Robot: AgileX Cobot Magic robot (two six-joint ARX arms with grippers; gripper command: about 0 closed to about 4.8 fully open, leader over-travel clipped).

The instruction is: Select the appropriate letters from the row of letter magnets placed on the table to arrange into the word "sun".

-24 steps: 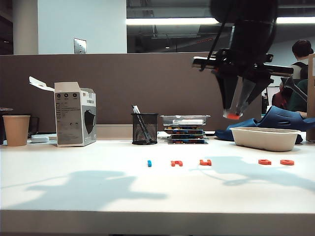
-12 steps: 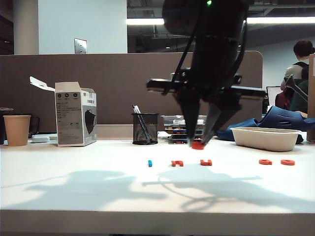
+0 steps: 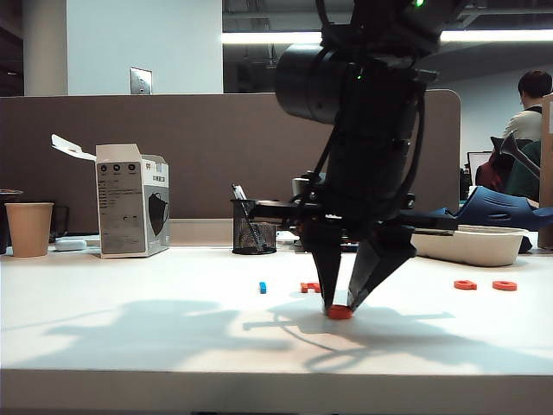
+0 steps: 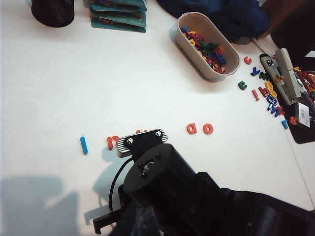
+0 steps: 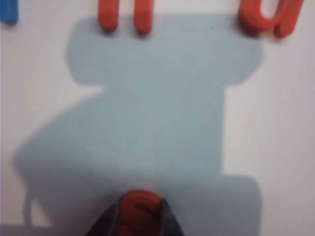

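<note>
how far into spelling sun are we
Early. Nothing is placed yet. In hand: the right gripper is shut on the orange-red s magnet, low over the table in front of the row. Left: release it, then bring the u and n, both in the row. The left gripper is out of view.

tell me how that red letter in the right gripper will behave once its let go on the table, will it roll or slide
The red letter, pinched in the right gripper at the table, looks flat and thin, so it probably lies still rather than rolls. It seems stiff plastic, holding its shape in the pinch. Being tiny and likely light on a smooth top, a nudge could slide it.
</note>
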